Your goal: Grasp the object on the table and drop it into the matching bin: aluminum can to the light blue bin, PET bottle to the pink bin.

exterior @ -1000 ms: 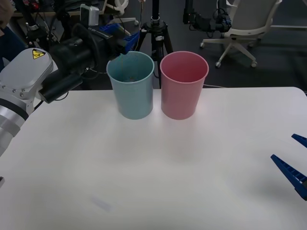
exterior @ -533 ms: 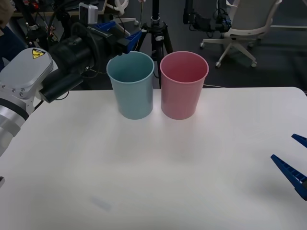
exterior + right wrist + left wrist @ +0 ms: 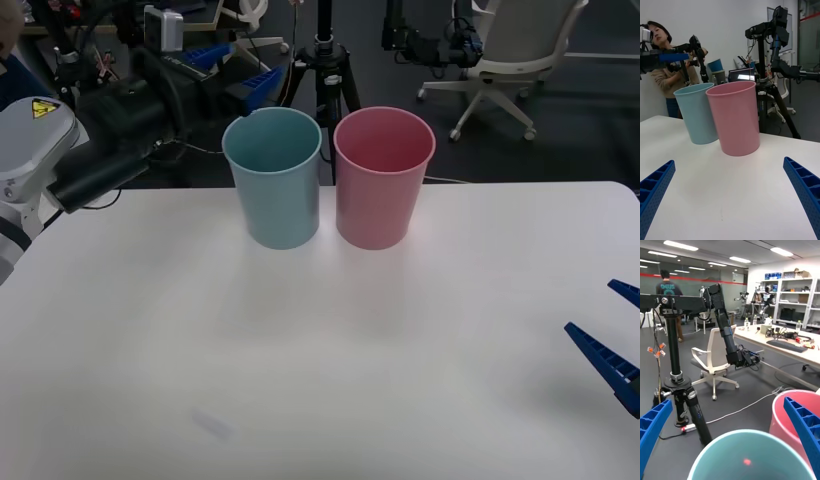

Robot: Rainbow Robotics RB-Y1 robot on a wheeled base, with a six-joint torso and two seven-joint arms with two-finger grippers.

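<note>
While the left gripper (image 3: 238, 72) hangs spread above and left of the light blue bin (image 3: 273, 178), the right gripper (image 3: 612, 340) — also spread — waits low.

Bright ceiling strips overhead light the room evenly; the counter (image 3: 330, 350) looks washed out, with soft shadows at six o'clock of both bins.

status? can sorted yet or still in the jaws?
Looks done: the left wrist view shows a red spot deep inside the light blue bin, probably the can, too small to confirm. The left gripper sits open above and left of that bin's rim, holding nothing. The right gripper is open and parked low over the table. Pink bin untouched. Left: retract.
</note>
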